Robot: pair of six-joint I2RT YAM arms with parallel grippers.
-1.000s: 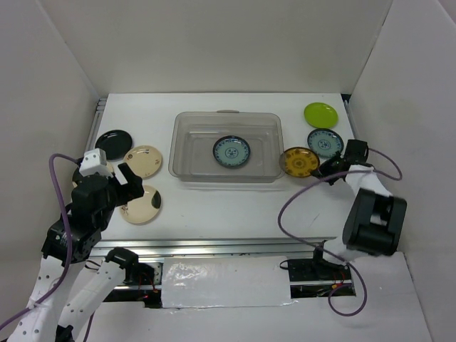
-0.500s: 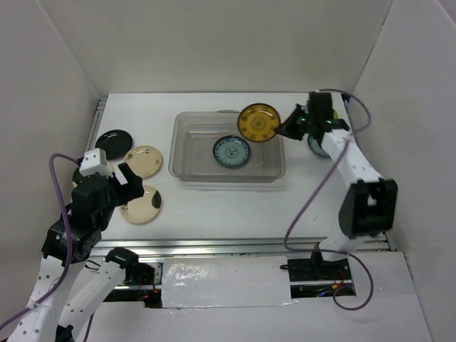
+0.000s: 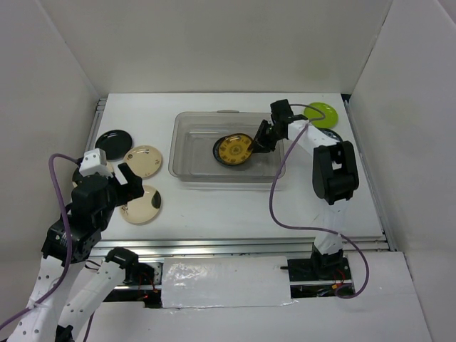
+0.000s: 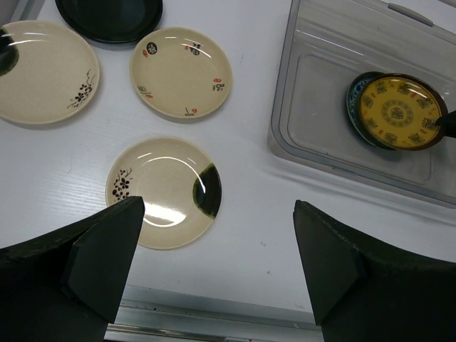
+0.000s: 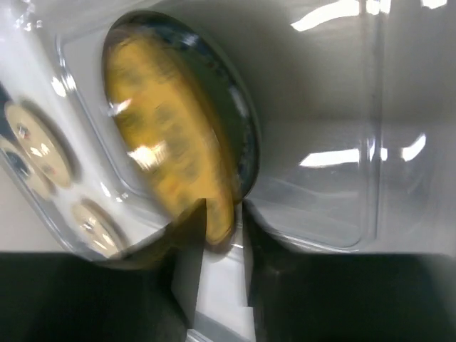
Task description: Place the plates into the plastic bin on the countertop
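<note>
The clear plastic bin (image 3: pixel 191 146) (image 4: pixel 313 85) (image 5: pixel 335 199) stands mid-countertop (image 3: pixel 214 206). Inside it a yellow-brown plate (image 3: pixel 235 149) (image 4: pixel 395 110) (image 5: pixel 171 142) leans on a teal-patterned plate (image 4: pixel 354 107) (image 5: pixel 246 135). My right gripper (image 3: pixel 259 140) (image 5: pixel 222 214) reaches into the bin, jaws slightly parted, the blurred yellow-brown rim loose between them. My left gripper (image 4: pixel 217 208) hangs open and empty over the near left. Below it lie a cream plate with a black patch (image 4: pixel 164 189) (image 3: pixel 140 204), two more cream plates (image 4: pixel 182 71) (image 4: pixel 43 71) and a black plate (image 3: pixel 114 142) (image 4: pixel 107 11).
A lime green plate (image 3: pixel 322 112) lies at the back right, behind the right arm. A metal rail (image 3: pixel 214 246) runs along the near edge. White walls close in the left, back and right sides.
The right arm carried the yellow-brown plate from the right of the bin, up over its back rim and down onto the teal plate, and its jaws have just loosened. The left arm is still.
</note>
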